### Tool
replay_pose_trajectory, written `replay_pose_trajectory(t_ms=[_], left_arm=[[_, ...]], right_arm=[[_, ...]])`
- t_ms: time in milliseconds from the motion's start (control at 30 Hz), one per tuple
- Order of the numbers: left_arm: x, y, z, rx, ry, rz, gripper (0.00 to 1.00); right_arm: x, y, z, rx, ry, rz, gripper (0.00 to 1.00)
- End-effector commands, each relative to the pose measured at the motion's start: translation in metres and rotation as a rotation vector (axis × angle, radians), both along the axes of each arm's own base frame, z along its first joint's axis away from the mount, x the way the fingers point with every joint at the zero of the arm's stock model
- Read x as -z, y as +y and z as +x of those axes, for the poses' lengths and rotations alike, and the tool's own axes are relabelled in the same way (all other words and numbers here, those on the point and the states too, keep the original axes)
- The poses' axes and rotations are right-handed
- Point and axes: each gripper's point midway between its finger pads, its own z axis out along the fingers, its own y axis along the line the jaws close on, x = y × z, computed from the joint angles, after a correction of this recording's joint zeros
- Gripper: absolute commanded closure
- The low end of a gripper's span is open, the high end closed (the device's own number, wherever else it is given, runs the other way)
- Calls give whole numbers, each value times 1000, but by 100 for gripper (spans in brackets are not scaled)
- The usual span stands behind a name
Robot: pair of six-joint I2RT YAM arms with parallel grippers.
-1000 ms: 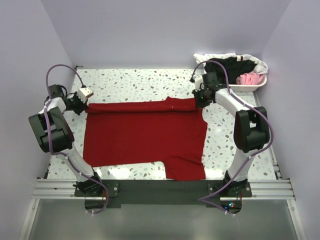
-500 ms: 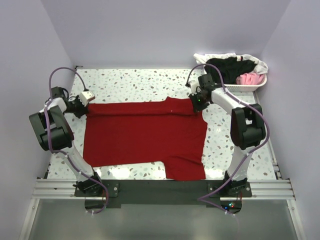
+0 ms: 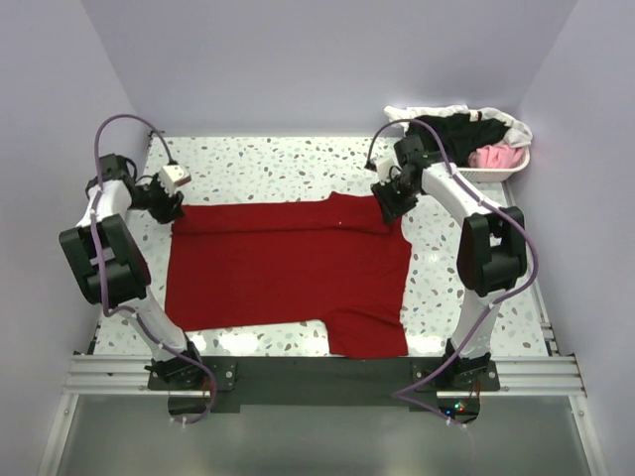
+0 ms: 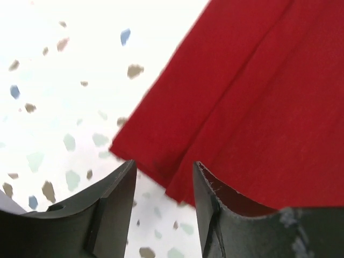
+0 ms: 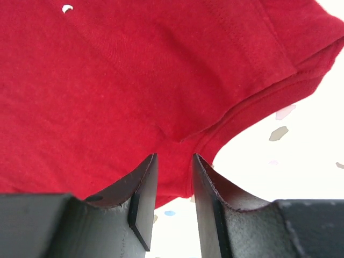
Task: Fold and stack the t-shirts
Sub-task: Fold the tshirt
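Speckled white counter (image 3: 298,164) carries the large plain dark red short-sleeved cloth t-shirt (image 3: 288,268), spread flat, far edge doubled over. Left jaws and right jaws stand parted at that edge's ends — nothing gripped. Judged mid-fold; next move needs a fresh hold on a side edge.

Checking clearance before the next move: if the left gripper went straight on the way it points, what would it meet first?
Probably the dark red t-shirt: its folded corner lies just ahead of the left gripper, open above the table; depth is unclear.
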Motion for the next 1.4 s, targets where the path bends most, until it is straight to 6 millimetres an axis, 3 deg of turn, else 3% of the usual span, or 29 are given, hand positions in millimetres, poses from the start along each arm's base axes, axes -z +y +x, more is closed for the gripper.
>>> replay_pose_trajectory(t_ms=[0,67,100,167,200,233,267,333,367,433,467,533,567,833,1033,1200,1367], left_arm=[[-59,-67,25,24,-103,-92,48],[-69,-94,40,25,-142,-128,48],[-71,-124,42,10,-106,-185,47],[-82,-154,57,10,-135,-224,47],[-80,-184,57,3,-92,-275,47],[-82,-195,61,-4,-88,-305,47],[-84,-228,66,41,-103,-335,47],[-90,-256,76,24,-91,-401,47],[-77,-278,76,40,-49,-412,47],[-82,-300,87,32,-29,-451,47],[-66,-315,89,42,14,-461,47],[-71,-334,97,46,34,-517,46],[-58,-345,98,53,67,-526,46],[-27,-390,109,44,66,-527,47],[-5,-412,112,42,76,-503,48],[5,-418,122,23,71,-489,49],[17,-429,119,45,97,-488,49]], right_arm=[[-17,1,11,33,-21,20,64],[-22,2,27,112,-37,50,63],[-15,3,34,134,-24,63,63],[-21,4,48,199,-29,100,62],[-19,3,53,217,-24,107,61],[-12,2,58,248,-8,117,60],[-16,3,67,257,-24,131,60],[-12,2,79,287,-23,142,60],[-10,2,82,295,-22,147,60],[-3,2,89,315,-12,149,60],[0,2,90,320,-6,149,60],[11,-1,92,338,14,148,61],[15,-2,92,343,21,145,61],[41,-14,85,372,61,114,63],[35,-21,88,386,34,109,64],[29,-29,90,392,10,98,64],[31,-28,92,390,7,103,64]])
